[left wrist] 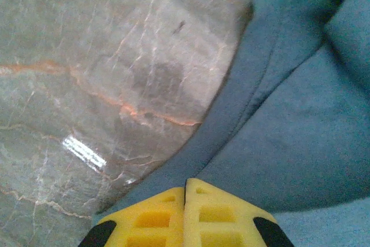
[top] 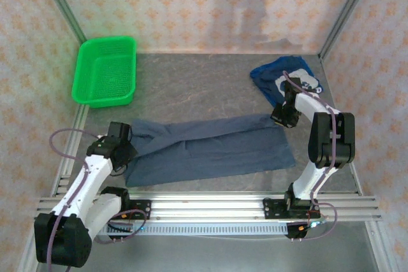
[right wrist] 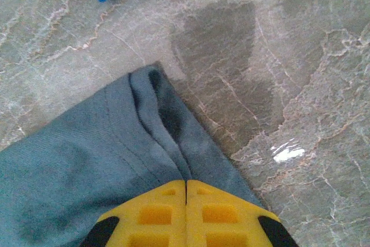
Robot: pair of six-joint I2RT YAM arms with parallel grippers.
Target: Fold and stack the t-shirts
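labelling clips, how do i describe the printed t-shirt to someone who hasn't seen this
On the grey table, go to the far right corner, across from the green basket. The printed t-shirt lies bunched there. It is royal blue with white print, unlike the plain slate-blue t-shirt spread nearer the front.

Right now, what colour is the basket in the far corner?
The basket is bright green; top external view shows it best.

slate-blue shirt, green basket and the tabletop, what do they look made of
slate-blue shirt: soft matte knit cloth, likely cotton jersey; it creases and shows fine ribs in the right wrist view. green basket: bright moulded plastic mesh, going by its perforated walls. tabletop: hard, smooth, marble-patterned, stone or laminate, cannot tell; veins and a glare spot show.
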